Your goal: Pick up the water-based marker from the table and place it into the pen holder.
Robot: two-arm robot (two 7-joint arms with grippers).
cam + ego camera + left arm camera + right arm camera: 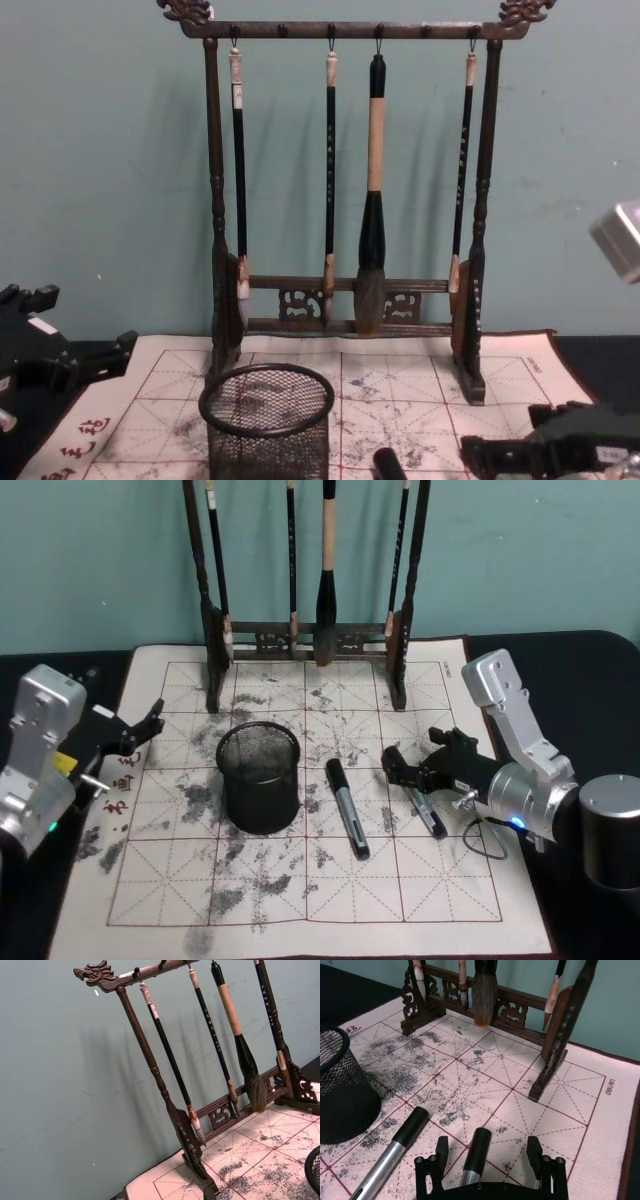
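Head view: right claw (412,755) released, straddling the marker (430,820) on the tabletop (450,900), 3 o'clock of the pen holder (259,790); left claw (140,730) at 9 o'clock, grip unclear.

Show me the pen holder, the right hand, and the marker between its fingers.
pen holder (258,805), head view, front of its mesh wall.
right hand (487,1144), right wrist view, midway between its fingertips.
marker (476,1152), right wrist view, its black cap.
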